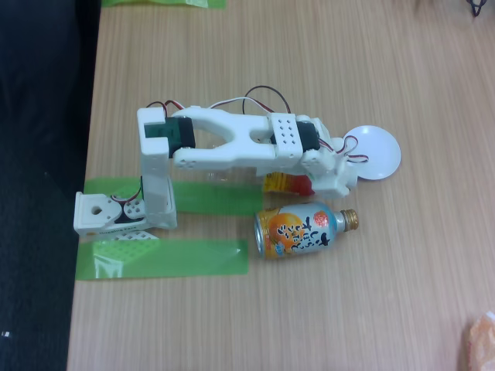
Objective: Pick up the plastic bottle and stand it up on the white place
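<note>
Light wood-grain counter [325,309] fills most of the fixed view, with a dark strip running down its left edge. On the counter's left part, two strips of green tape [166,259] hold down the white base of the arm [224,143], which reaches to the right with red, black and white wires looped over it. Its claw [340,179] sits low at the arm's right end, just touching the left edge of the white place [379,151], a round white disc lying flat on the counter; whether the claw is open or closed on anything I cannot tell, since the arm's body hides the fingers. The plastic bottle [285,182] lies mostly under the arm, and only a bit of its red and yellow label shows beside the claw, with a faint clear part showing further left beneath the arm. Just below, an orange and light-blue bottle-can [298,230] with a gold cap lies on its side, cap pointing right.
</note>
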Controlling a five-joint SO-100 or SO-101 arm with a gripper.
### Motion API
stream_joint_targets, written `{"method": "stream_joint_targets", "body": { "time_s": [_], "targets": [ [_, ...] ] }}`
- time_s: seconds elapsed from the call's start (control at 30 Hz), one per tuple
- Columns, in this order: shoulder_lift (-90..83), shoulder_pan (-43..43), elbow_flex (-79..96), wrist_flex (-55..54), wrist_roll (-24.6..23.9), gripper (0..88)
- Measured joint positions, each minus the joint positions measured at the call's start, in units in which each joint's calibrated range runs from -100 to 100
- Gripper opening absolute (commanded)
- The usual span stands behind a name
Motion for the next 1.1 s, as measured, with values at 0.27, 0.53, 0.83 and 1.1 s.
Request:
{"method": "stream_joint_targets", "body": {
  "time_s": [0.27, 0.53, 0.83, 1.1],
  "targets": [
    [0.0, 0.52, 0.0, 0.0, 0.0, 32.5],
    [0.42, 0.52, 0.0, 0.0, 0.0, 32.5],
    [3.79, 0.37, -2.89, 0.0, 0.0, 32.5],
    [5.22, -0.3, -5.06, 0.0, 0.05, 32.5]
  ]
}}
